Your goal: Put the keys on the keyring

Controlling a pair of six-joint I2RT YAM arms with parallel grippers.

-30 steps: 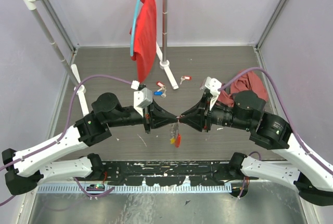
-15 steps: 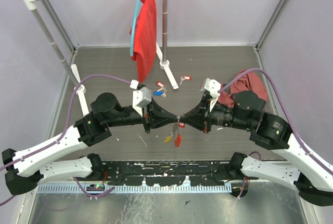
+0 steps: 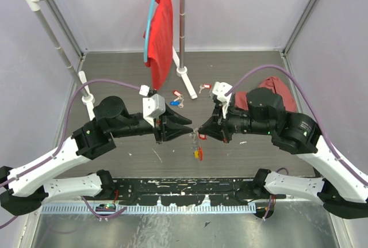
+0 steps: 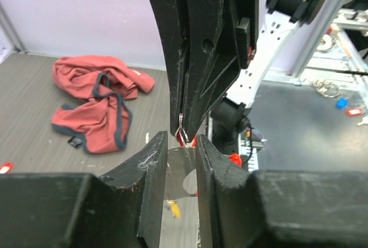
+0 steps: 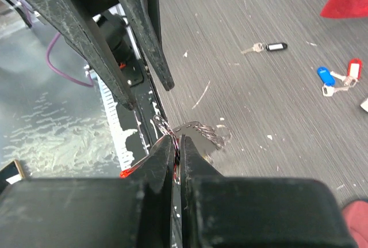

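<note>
The right gripper (image 3: 198,131) is pinched shut on the keyring (image 5: 198,128), which dangles above the table (image 3: 115,69). Just beside it, the left gripper (image 3: 191,126) faces it with jaws parted. Loose keys (image 3: 177,99) lie farther back.

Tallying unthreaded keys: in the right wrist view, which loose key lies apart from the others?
The black-tagged key, alone on the table; the blue-tagged key and red-tagged key lie close together farther right.

The keyring (image 3: 199,146) hangs between the facing jaws; keys (image 3: 176,102) lie on the worktop (image 3: 115,69) beyond them, a cloth (image 3: 282,90) behind the right pair.
</note>
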